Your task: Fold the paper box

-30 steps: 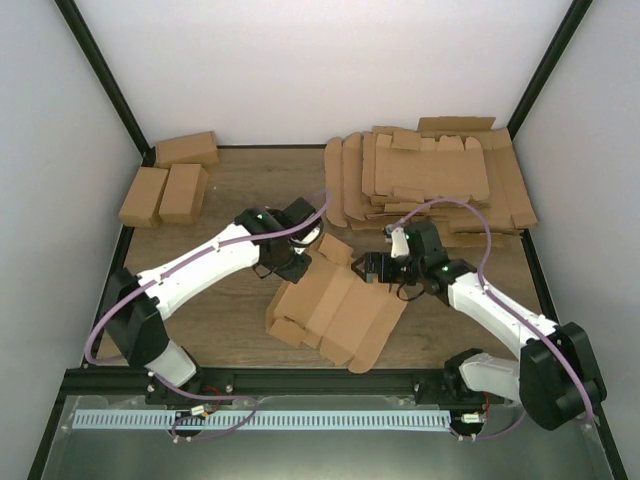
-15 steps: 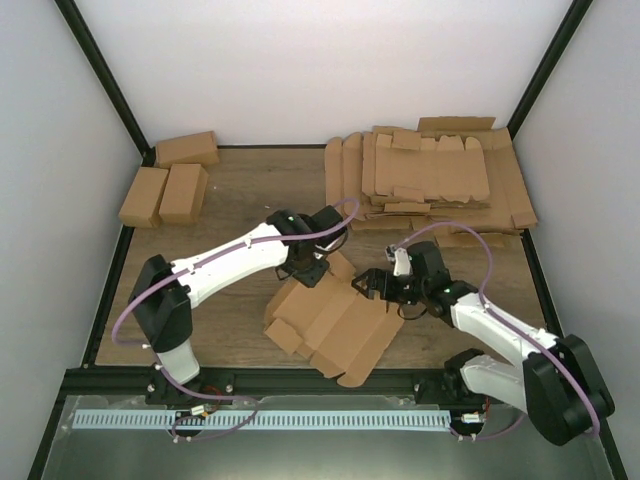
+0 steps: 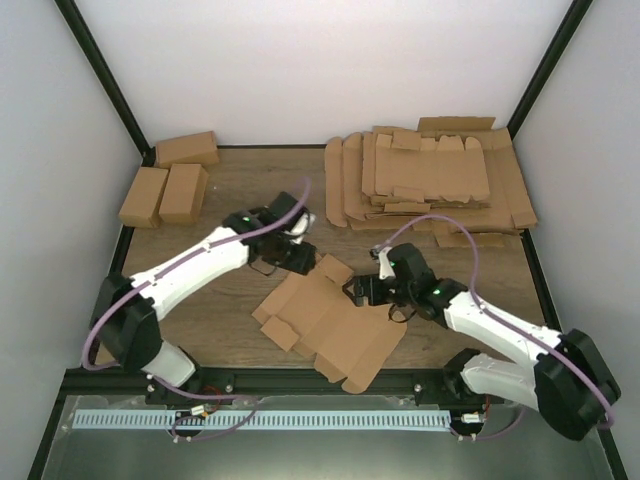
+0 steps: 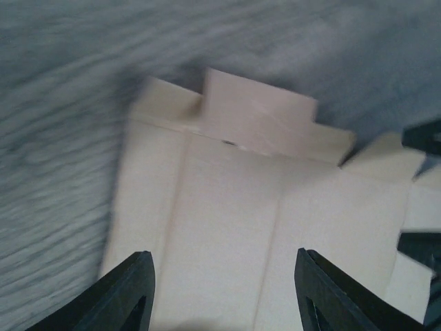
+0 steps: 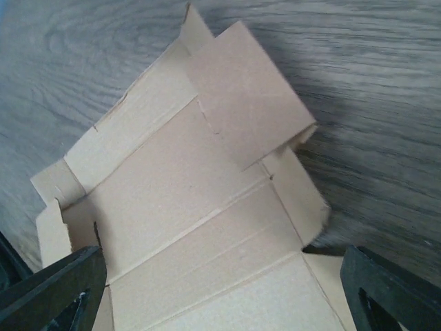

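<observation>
The paper box (image 3: pixel 322 322) lies flat and unfolded on the wooden table, a brown die-cut sheet with flaps and creases. One small flap (image 3: pixel 334 268) at its far edge is bent up. My left gripper (image 3: pixel 303 262) hovers at that far edge, open, with the paper box (image 4: pixel 227 200) below its spread fingers (image 4: pixel 131 293) and nothing between them. My right gripper (image 3: pixel 362 293) is over the sheet's right side, open wide. In the right wrist view the paper box (image 5: pixel 186 207) fills the space under the jaws, its folded-over flap (image 5: pixel 248 103) at the top.
A big stack of flat cardboard blanks (image 3: pixel 430 185) covers the back right of the table. Three folded cartons (image 3: pixel 165 190) sit at the back left. White walls and a black frame (image 3: pixel 105 90) close the table in.
My left gripper has opened and let go of the sheet, then drawn back a little. The sheet has slid toward the near left. My right gripper has moved a little toward the near side over it.
</observation>
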You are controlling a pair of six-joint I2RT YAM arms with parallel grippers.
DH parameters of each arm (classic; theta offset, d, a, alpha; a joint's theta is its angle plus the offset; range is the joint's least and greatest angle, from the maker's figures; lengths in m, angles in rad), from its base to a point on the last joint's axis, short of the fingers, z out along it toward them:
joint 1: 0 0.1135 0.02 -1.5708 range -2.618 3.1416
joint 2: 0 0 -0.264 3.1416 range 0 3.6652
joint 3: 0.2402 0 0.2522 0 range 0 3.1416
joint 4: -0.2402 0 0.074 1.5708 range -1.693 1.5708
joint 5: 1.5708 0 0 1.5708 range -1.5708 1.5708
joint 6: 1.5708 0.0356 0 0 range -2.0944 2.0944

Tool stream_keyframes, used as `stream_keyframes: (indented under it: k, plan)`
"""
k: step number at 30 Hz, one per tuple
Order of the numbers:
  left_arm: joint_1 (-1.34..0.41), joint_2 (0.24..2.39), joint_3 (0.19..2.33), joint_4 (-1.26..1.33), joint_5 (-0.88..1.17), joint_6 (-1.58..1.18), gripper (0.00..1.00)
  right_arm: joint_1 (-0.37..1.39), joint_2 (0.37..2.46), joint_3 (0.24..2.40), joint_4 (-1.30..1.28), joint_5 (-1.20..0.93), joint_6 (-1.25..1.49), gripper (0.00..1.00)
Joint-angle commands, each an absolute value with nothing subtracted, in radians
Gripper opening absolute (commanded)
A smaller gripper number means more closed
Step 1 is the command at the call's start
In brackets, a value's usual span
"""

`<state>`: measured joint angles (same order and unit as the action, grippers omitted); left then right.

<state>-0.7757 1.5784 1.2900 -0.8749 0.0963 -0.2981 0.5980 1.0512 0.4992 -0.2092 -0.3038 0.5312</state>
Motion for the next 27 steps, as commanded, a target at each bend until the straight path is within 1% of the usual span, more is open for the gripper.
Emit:
stream_keyframes:
  k: [1,3,7,13,17,22,25,27]
  plan:
    - [-0.612,1.469,1.156,-0.756,0.196,-0.348,0.59,0.708,1.142,0.586,-0.19,-0.124,0.429,0.96]
    - [-0.539,1.428,1.088,-0.719,0.224,-0.355,0.6,0.745,1.201,0.619,-0.17,-0.068,0.365,0.96]
    - [-0.453,1.387,0.978,-0.656,0.236,-0.373,0.6,0.833,1.326,0.718,-0.179,0.143,0.273,0.98]
    - [-0.4,1.374,0.821,-0.489,0.293,-0.434,0.6,0.913,1.519,0.819,-0.17,0.302,0.128,0.93]
    - [-0.393,1.4,0.788,-0.442,0.286,-0.439,0.6,0.957,1.626,0.849,-0.152,0.36,0.038,0.91]
    - [-0.393,1.396,0.771,-0.409,0.324,-0.432,0.6,0.962,1.741,0.91,-0.176,0.554,0.053,0.91]
    - [-0.392,1.401,0.77,-0.415,0.319,-0.419,0.6,0.965,1.785,0.932,-0.17,0.663,0.071,0.89]
    - [-0.392,1.406,0.769,-0.415,0.322,-0.412,0.6,0.966,1.785,0.928,-0.147,0.702,0.077,0.85]
